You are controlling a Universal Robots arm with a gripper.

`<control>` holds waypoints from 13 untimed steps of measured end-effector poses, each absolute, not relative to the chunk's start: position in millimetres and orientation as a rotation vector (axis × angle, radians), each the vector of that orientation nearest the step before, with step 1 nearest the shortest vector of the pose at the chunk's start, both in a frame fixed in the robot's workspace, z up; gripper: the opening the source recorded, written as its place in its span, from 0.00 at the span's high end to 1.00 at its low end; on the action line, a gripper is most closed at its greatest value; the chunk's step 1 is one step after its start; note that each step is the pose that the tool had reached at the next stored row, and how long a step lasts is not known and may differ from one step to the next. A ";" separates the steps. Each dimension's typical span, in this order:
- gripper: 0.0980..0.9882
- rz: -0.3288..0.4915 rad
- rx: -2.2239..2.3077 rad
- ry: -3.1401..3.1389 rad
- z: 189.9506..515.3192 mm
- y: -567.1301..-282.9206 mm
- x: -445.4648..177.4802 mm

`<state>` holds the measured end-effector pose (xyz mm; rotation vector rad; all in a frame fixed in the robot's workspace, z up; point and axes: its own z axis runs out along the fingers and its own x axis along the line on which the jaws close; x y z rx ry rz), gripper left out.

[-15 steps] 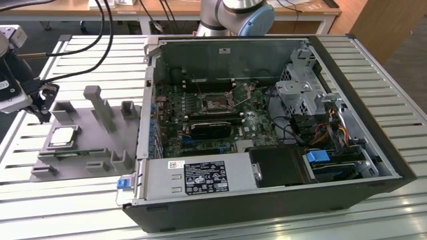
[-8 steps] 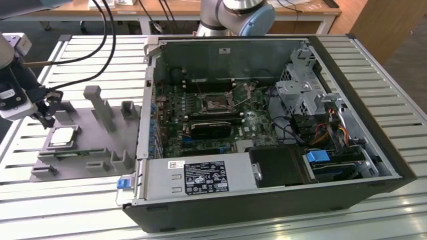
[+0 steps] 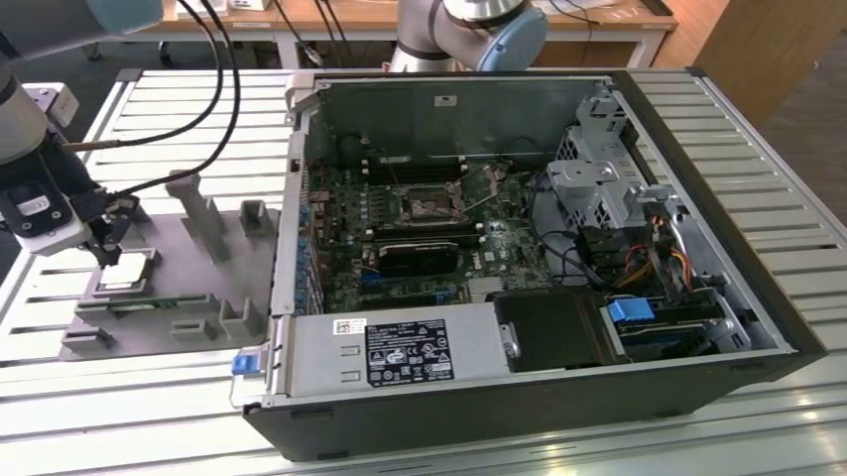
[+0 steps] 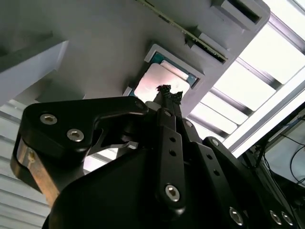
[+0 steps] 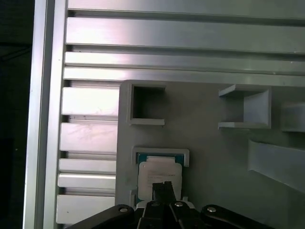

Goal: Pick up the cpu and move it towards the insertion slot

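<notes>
The cpu [image 3: 123, 274], a small square chip with a pale metal top, lies flat in a recess of the grey plastic holder [image 3: 198, 297] at the exterior view's left. My gripper [image 3: 106, 256] hangs just above the chip, its thin fingers pressed together and shut with nothing between them. In both wrist views the fingertips [image 4: 167, 91] [image 5: 164, 187] sit over the cpu [image 4: 157, 82] [image 5: 159, 171], which rests in its blue-edged pocket. The insertion slot [image 3: 430, 206] is the metal-framed socket on the motherboard inside the open computer case, well off toward the exterior view's right.
The open computer case [image 3: 530, 248] holds a power supply [image 3: 397, 352], a drive cage [image 3: 596, 183] and cables. Upright grey posts [image 3: 198, 213] rise from the holder between my gripper and the case wall. A slatted aluminium table [image 3: 794, 248] lies underneath. Another arm's base [image 3: 470, 30] stands behind.
</notes>
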<state>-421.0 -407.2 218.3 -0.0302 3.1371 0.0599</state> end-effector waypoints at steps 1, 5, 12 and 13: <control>1.00 0.060 -0.030 3.137 216.6 -407.8 -420.1; 1.00 0.060 -0.030 3.137 207.3 -408.9 -417.8; 1.00 0.060 -0.030 3.137 198.4 -409.0 -417.8; 1.00 0.060 -0.030 3.137 198.4 -409.0 -417.8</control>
